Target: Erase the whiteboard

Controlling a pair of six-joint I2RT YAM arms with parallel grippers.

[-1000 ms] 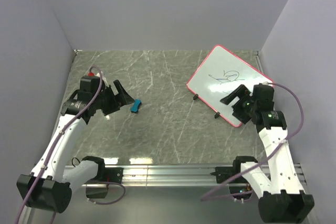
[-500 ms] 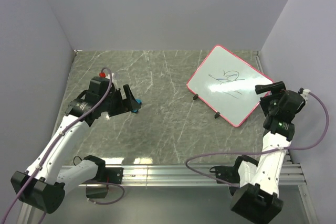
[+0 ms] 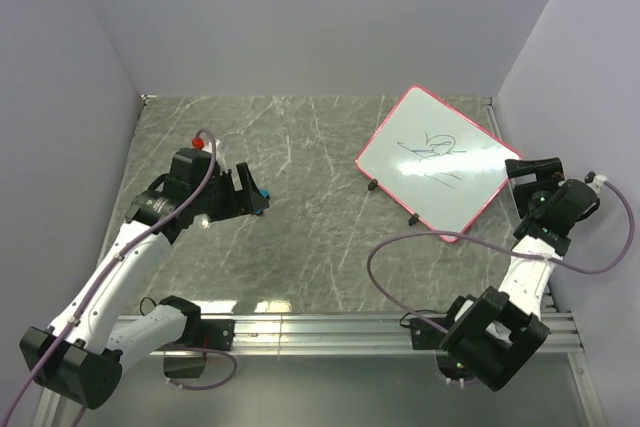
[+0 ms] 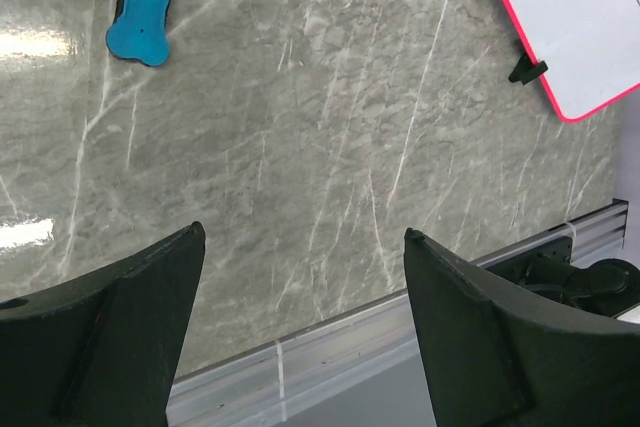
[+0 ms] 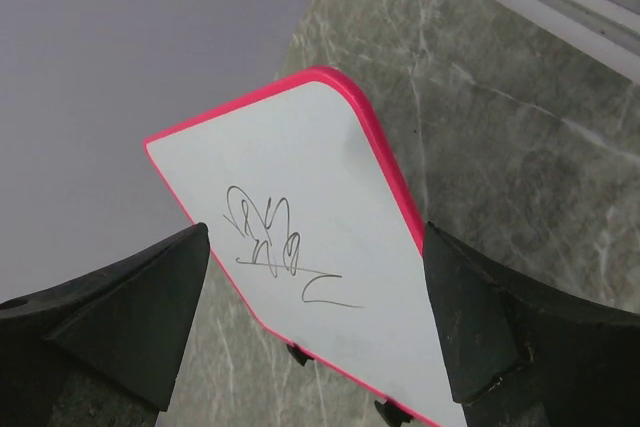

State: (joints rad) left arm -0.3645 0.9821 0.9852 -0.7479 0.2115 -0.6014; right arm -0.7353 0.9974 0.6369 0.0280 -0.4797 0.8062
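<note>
The whiteboard (image 3: 430, 162), white with a pink-red frame and small black feet, lies at an angle at the back right of the table. It carries black marker scribbles (image 3: 432, 155). In the right wrist view the whiteboard (image 5: 290, 197) shows between the jaws, farther off. My right gripper (image 3: 533, 171) is open and empty at the board's right edge; it reads the same in its own wrist view (image 5: 316, 229). The small blue eraser (image 4: 145, 2) lies on the table at left. My left gripper (image 3: 245, 193) hangs open well above it, mostly hiding it from above, and is empty (image 4: 304, 232).
An aluminium rail (image 3: 330, 327) runs along the table's near edge with both arm bases on it. Purple-grey walls close in on the left, back and right. A cable (image 3: 420, 247) loops from the right arm over the table's front right.
The left gripper has shifted slightly right. The right arm has swung right, off the board's surface to its right edge, and its wrist has turned.
</note>
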